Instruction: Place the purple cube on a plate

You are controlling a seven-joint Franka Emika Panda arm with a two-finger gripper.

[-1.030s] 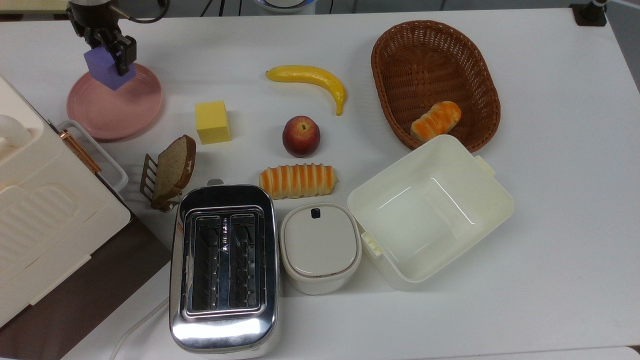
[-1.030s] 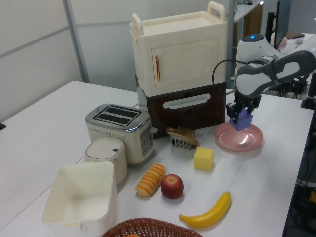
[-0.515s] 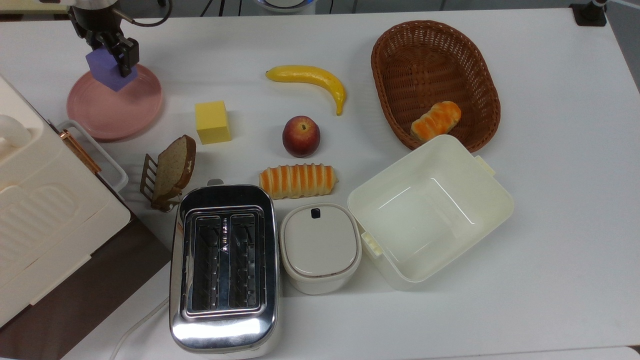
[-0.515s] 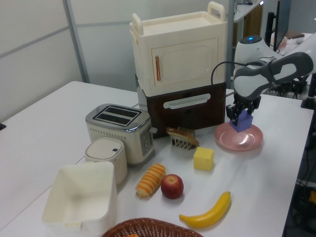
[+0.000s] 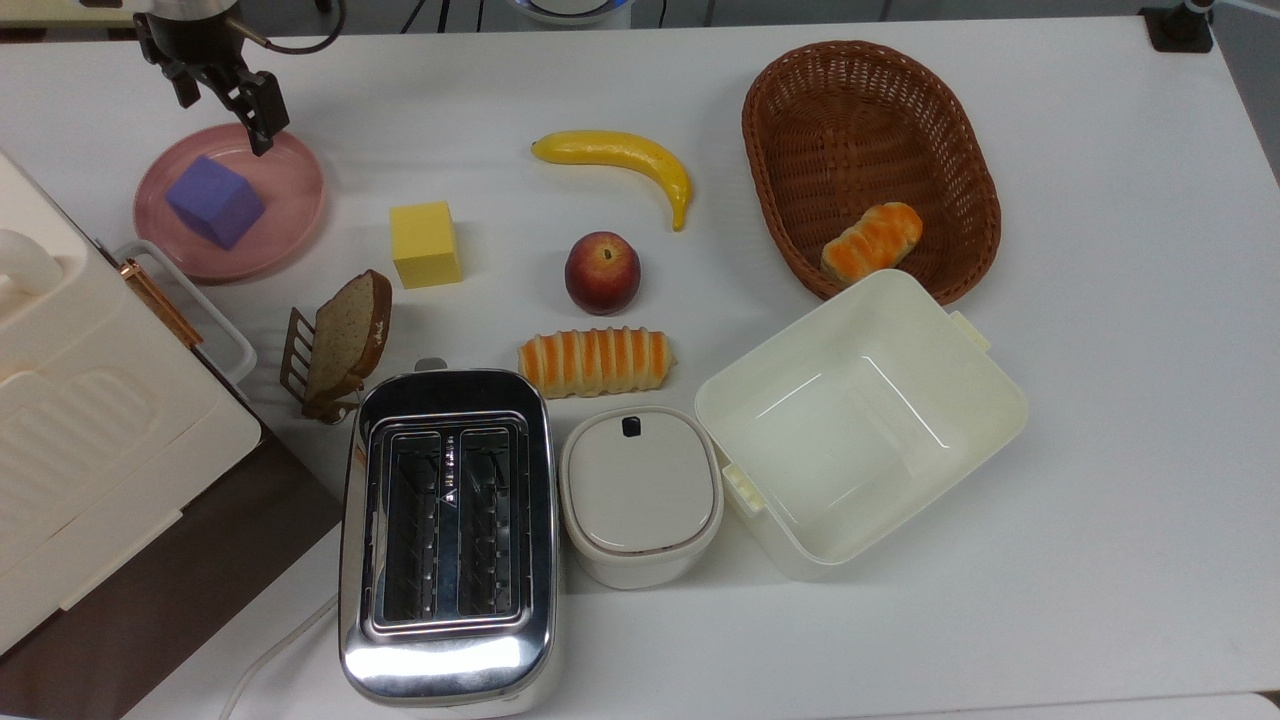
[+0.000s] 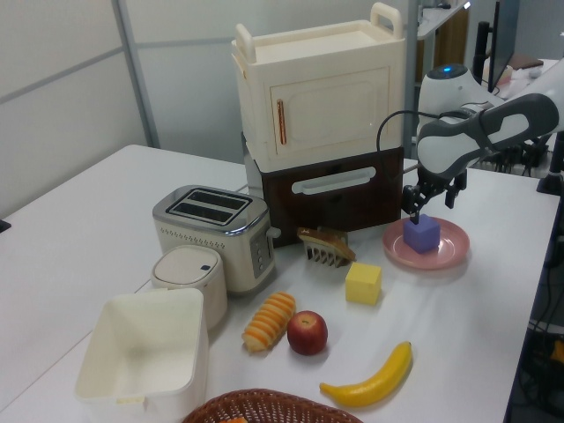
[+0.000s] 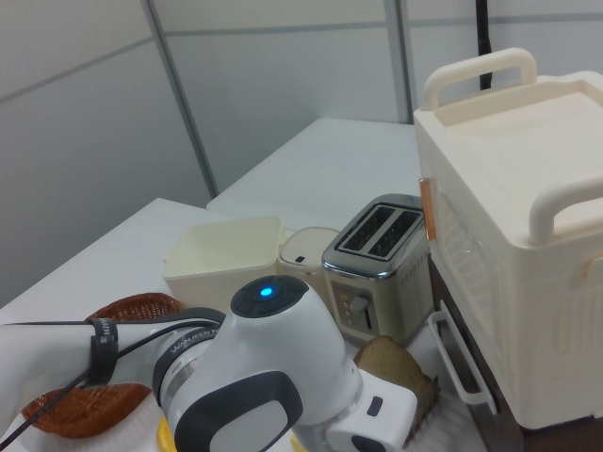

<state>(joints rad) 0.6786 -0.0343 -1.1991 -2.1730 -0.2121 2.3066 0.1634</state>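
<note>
I find almost nothing to read here. A dark band [image 7: 105, 350] around my arm carries pale lettering in the right view, too small and curved for me to make out. The toaster [image 5: 447, 530], the lidded white container [image 5: 640, 493] and the cream cabinet [image 6: 319, 97] bear no legible text, brands or numbers.

**Table layout**

The cube [image 5: 215, 201] sits on the plate [image 5: 290, 215] near the table's [image 5: 1100, 450] far left corner in the top view, with the gripper [image 5: 225, 95] above the plate's far rim, fingers spread. To the top view's right of the plate stand a second cube [image 5: 425, 243], the banana [image 5: 620, 160] and the basket [image 5: 868, 160], which holds a bread roll [image 5: 872, 240]. The toaster [image 5: 447, 535] stands at the near edge, a lidded container [image 5: 640, 495] just beside it.
</note>
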